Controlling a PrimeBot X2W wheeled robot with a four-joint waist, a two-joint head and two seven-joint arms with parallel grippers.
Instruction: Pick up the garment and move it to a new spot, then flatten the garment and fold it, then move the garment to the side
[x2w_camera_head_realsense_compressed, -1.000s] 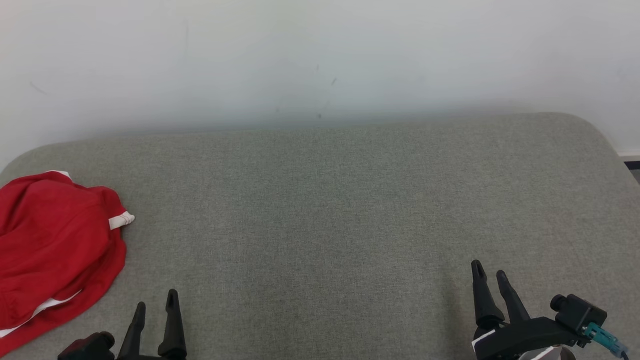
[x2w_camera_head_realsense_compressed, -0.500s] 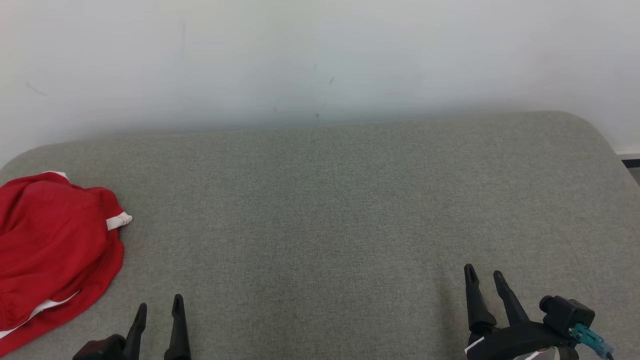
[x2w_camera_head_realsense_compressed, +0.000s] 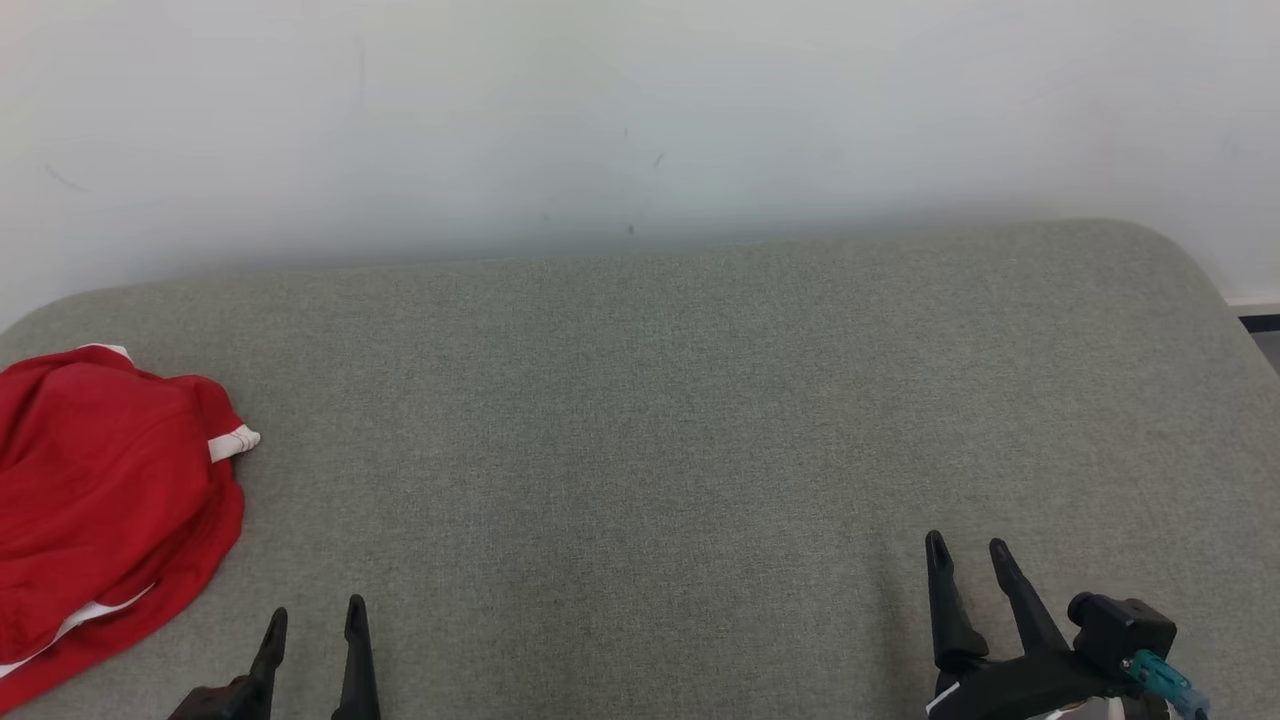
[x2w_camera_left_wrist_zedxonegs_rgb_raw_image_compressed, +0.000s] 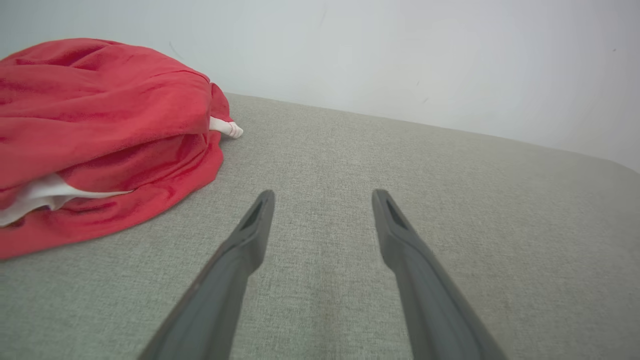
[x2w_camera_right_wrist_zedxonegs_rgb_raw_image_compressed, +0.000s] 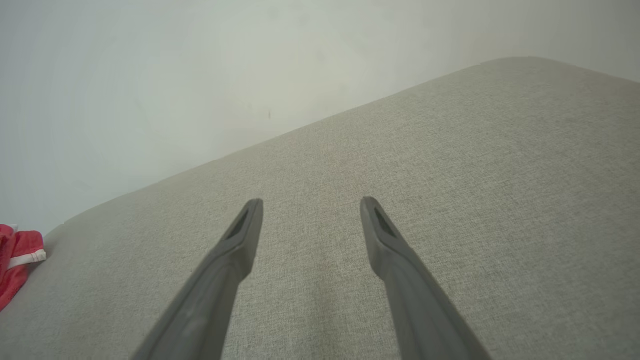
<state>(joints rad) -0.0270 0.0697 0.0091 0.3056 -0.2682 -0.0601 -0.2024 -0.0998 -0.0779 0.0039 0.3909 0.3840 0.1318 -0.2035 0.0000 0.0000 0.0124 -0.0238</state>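
garment (x2w_camera_head_realsense_compressed: 110, 500): red, white trim, bunched, far left edge of grey fabric surface (x2w_camera_head_realsense_compressed: 640, 420)
left gripper (x2w_camera_head_realsense_compressed: 315, 610): jaws apart, holding nothing, near garment
right gripper (x2w_camera_head_realsense_compressed: 967, 544): jaws apart, holding nothing, well apart from garment

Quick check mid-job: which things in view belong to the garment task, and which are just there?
Belongs to the job:
red garment, bunched at the left edge
left pincer, open, empty, near the garment but apart from it
right pincer, open, empty, far from it

Just there:
grey padded surface under the garment
white wall behind
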